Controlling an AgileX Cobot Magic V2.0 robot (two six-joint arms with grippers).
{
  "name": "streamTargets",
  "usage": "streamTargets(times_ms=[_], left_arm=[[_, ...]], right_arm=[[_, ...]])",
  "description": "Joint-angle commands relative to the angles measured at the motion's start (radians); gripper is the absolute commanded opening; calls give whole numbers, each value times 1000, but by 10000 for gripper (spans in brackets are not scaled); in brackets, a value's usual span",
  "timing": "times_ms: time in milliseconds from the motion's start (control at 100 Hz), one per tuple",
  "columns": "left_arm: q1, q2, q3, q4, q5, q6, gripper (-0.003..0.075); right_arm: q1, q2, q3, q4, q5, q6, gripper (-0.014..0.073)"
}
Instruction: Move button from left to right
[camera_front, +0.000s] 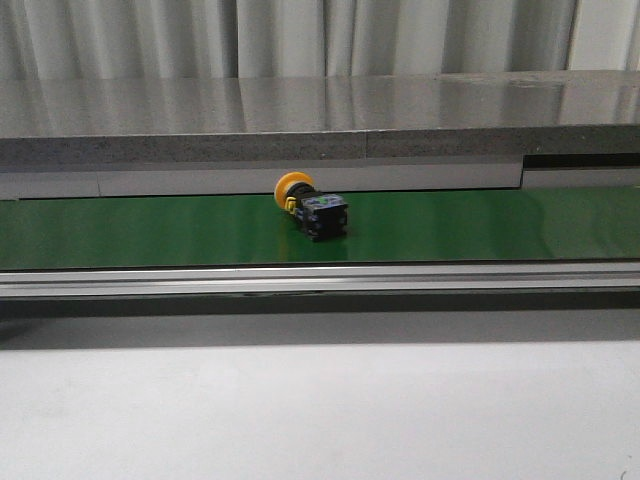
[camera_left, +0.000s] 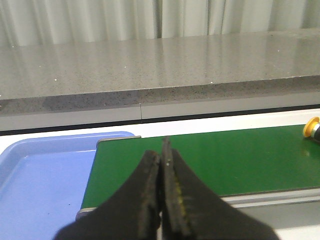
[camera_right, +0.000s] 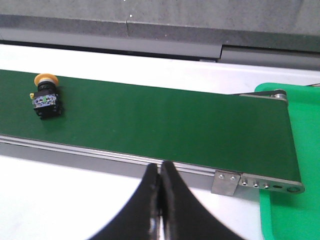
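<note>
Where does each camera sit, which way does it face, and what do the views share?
Front view: faces forward over the table onto the green belt; the button lies on it; no arm shows.
Left wrist view: over the belt's end by the blue tray; left gripper shut.
Right wrist view: near the green tray; right gripper shut.
Shared: belt and button in all three.

The button (camera_front: 311, 207) lies on its side on the green belt (camera_front: 480, 225).
</note>
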Motion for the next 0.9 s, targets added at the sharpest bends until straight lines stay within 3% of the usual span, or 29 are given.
streamTargets(times_ms=[0,270,370,540,630,890], left_arm=[[-9,11,-29,-11,-68,1,-19],[-9,11,-29,-11,-68,1,-19],[-9,11,-29,-11,-68,1,-19],[-9,11,-29,-11,-68,1,-19],[-9,11,-29,-11,-68,1,-19],[-9,11,-29,-11,-68,1,-19]], right_arm=[[-2,90,-75,4,-44,-5,-67],[-2,233,-89,15,-46,-5,-43],[-2,259,-89,33,-43,-5,83],[-2,271,-89,49,-50,-5,484],[-2,275,-89,52,-58,-5,625],[-2,314,-103,60,-114,-6,655]])
